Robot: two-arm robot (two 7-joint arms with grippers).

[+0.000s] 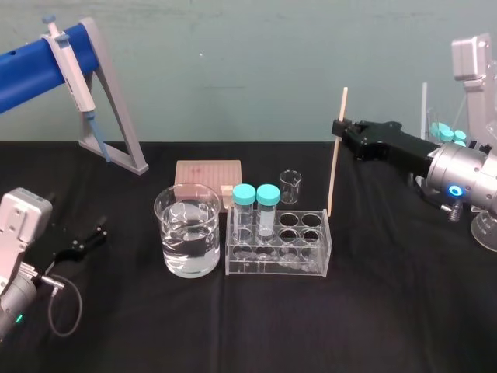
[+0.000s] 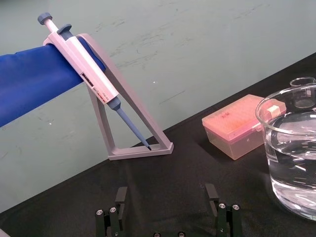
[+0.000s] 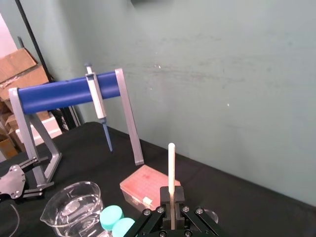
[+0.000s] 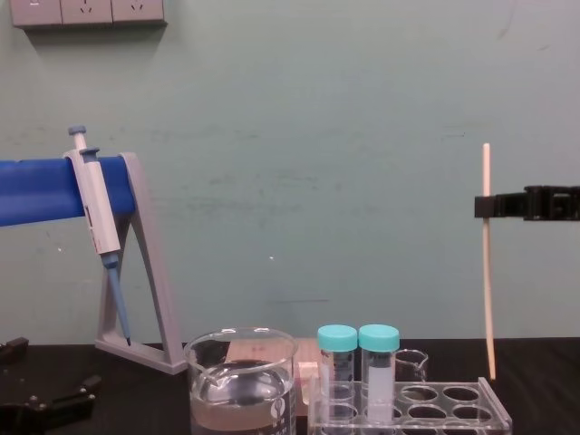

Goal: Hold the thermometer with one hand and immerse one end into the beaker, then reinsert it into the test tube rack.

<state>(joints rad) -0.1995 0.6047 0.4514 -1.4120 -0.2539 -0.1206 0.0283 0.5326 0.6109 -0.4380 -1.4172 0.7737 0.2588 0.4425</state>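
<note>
Black right tool (image 1: 339, 127) clamped on thin cream-white thermometer rod (image 1: 334, 176), upright beside clear plastic test tube rack (image 1: 278, 253); left tool (image 2: 168, 210) parked, gaping empty.

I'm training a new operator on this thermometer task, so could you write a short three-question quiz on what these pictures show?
1. Fill in: the left gripper, parked low at the left of the table, has its fingers ___.
2. True or false: the thermometer stands in the test tube rack.
3. What grips the thermometer? A. left gripper B. right gripper C. nothing

Key: 1 open; 2 false, it is held upright to the right of the rack; 3 B.
</note>
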